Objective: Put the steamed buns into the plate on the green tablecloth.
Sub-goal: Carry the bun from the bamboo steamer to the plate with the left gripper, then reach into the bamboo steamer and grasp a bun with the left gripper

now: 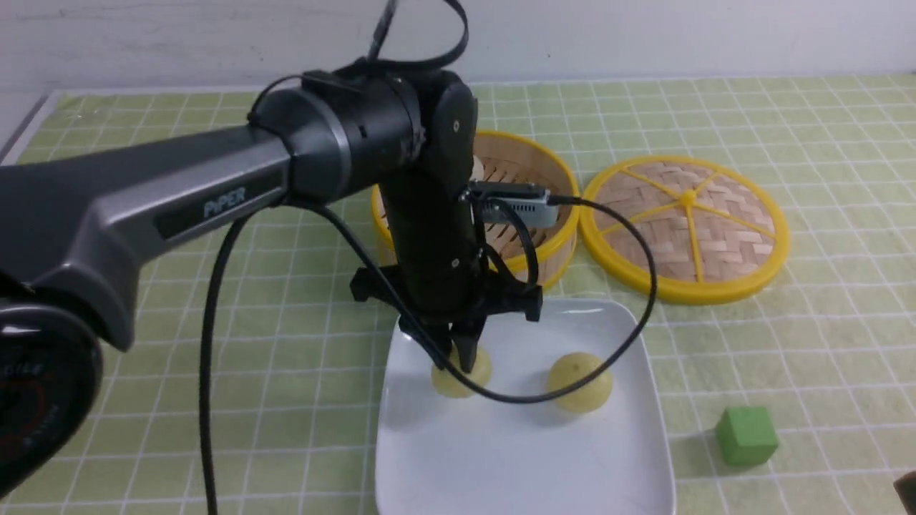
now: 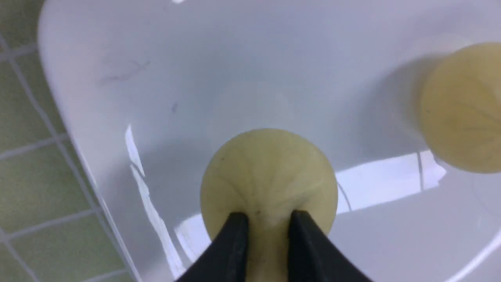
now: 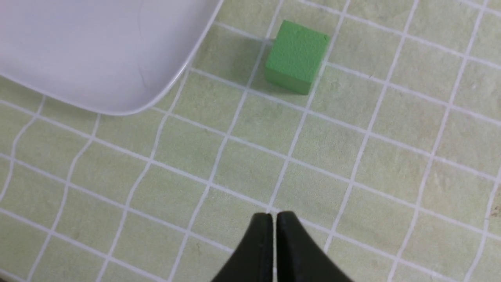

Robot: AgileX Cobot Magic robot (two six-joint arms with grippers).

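Observation:
One pale yellow steamed bun lies in the white square plate [image 1: 515,458] on the green tablecloth [image 1: 286,343], and another is held over the plate. My left gripper [image 1: 458,361] points down over the plate's far left part and is shut on the top of the left bun [image 1: 481,377], which hangs just above the plate. In the left wrist view the gripper [image 2: 268,217] pinches this bun [image 2: 270,168], and its skin creases toward the black fingertips [image 2: 236,225]. The other bun [image 1: 580,383] [image 2: 465,109] sits free to the right. My right gripper [image 3: 274,217] hangs shut and empty above bare cloth.
A round yellow-rimmed bamboo steamer basket [image 1: 565,236] stands behind the plate, partly hidden by my left arm. Its woven lid [image 1: 683,225] lies flat to the right of it. A green cube [image 1: 746,436] [image 3: 297,55] sits on the cloth right of the plate [image 3: 86,51].

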